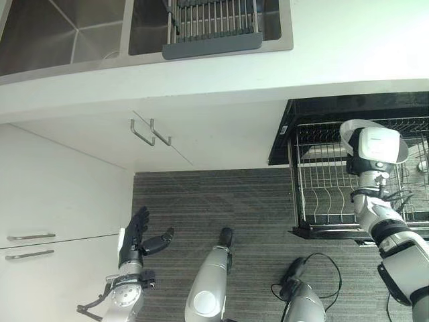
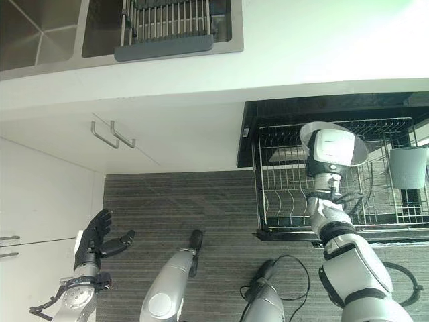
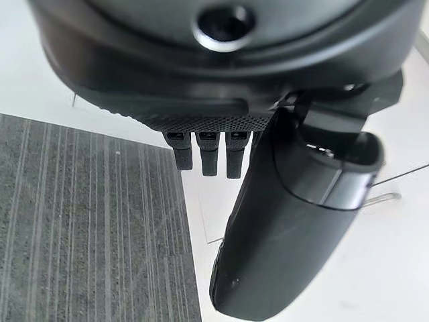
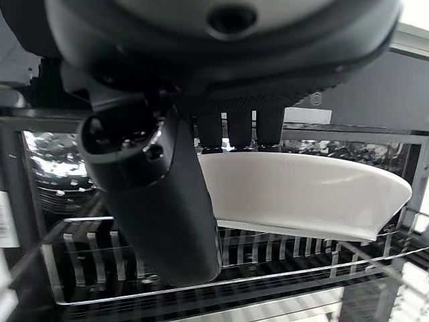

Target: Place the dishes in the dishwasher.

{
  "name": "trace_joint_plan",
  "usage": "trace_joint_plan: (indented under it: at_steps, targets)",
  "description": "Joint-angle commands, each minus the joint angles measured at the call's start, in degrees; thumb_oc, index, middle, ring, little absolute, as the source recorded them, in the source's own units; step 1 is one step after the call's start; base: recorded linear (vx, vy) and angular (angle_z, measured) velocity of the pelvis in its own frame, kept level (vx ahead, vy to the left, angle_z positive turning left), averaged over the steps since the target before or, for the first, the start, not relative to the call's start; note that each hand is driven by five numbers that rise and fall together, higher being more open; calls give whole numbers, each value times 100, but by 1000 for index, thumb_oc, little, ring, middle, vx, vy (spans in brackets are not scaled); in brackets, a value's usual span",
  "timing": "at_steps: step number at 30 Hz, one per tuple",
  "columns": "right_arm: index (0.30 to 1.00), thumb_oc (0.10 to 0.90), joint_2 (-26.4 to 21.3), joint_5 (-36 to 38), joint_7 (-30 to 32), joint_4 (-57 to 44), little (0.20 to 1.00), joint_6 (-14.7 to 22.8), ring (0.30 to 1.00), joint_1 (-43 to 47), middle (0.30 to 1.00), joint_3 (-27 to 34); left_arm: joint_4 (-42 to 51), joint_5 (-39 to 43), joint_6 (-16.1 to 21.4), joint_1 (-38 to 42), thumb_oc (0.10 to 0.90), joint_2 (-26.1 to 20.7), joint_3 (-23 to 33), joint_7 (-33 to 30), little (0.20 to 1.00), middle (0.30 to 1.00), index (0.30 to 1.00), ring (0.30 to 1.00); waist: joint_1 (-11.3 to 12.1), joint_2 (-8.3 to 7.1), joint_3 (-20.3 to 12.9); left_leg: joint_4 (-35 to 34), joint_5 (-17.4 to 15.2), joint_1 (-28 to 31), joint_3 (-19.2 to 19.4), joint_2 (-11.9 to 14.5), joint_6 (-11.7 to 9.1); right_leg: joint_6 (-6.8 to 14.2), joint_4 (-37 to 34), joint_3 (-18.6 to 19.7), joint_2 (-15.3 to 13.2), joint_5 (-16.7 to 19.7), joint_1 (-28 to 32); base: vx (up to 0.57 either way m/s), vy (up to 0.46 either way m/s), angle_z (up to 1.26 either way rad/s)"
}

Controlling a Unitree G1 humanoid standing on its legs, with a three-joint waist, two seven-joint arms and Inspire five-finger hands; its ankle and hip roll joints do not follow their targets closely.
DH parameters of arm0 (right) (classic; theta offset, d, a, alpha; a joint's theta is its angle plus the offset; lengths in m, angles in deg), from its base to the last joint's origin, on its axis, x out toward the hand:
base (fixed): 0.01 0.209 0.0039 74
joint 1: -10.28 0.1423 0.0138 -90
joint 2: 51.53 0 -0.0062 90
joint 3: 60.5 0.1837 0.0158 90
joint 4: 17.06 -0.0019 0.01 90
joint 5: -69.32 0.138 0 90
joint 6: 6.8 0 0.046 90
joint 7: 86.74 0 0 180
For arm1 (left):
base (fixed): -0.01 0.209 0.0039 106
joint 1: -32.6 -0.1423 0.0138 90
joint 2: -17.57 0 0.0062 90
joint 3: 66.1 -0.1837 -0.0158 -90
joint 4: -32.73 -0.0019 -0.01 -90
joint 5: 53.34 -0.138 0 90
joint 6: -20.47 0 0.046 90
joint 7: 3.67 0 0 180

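Observation:
A white bowl (image 4: pixel 305 194) is pinched at its rim between the thumb and fingers of my right hand (image 4: pixel 157 201). In the eye views the bowl (image 2: pixel 310 133) hangs over the pulled-out wire rack (image 2: pixel 285 198) of the open dishwasher, at the right. The rack holds rows of upright tines, and a grey cup (image 2: pixel 407 166) stands in its right part. My left hand (image 1: pixel 137 235) is open and holds nothing, low at the left in front of the white cabinets; its thumb (image 3: pixel 288 221) and straight fingers show in the left wrist view.
A steel double sink (image 1: pixel 74 40) lies in the white counter at the top, with a grey drying rack (image 1: pixel 211 27) in its right basin. White cabinet doors with metal handles (image 1: pixel 151 132) stand left of the dishwasher. Grey striped floor (image 1: pixel 214 201) lies in the middle.

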Motion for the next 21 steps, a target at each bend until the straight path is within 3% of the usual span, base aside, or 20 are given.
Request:
trace_joint_plan:
  at_steps: [1, 10, 21]
  targets:
    - [300, 400, -92, 240, 76, -77, 300, -14, 300, 408, 300, -218, 318, 79, 385, -127, 800, -394, -205, -318, 900, 900, 900, 900, 136, -27, -421, -237, -285, 27, 67, 277, -171, 351, 393, 83, -169, -513, -394, 0, 0, 0]
    - [300, 400, 412, 390, 55, -156, 300, -137, 300, 149, 300, -232, 174, 0, 405, -67, 800, -334, -178, -388, 900, 900, 900, 900, 122, -152, -469, -237, -337, 163, 96, 322, -171, 357, 393, 106, -136, -521, -264, 4, 2, -1]
    - [300, 400, 463, 747, -235, -24, 300, -347, 300, -24, 300, -120, 70, -87, 334, -75, 800, -400, -58, -370, 900, 900, 900, 900, 156, -303, -453, -237, -361, 210, 71, 394, -184, 358, 393, 91, -56, -527, -180, 14, -24, 1]
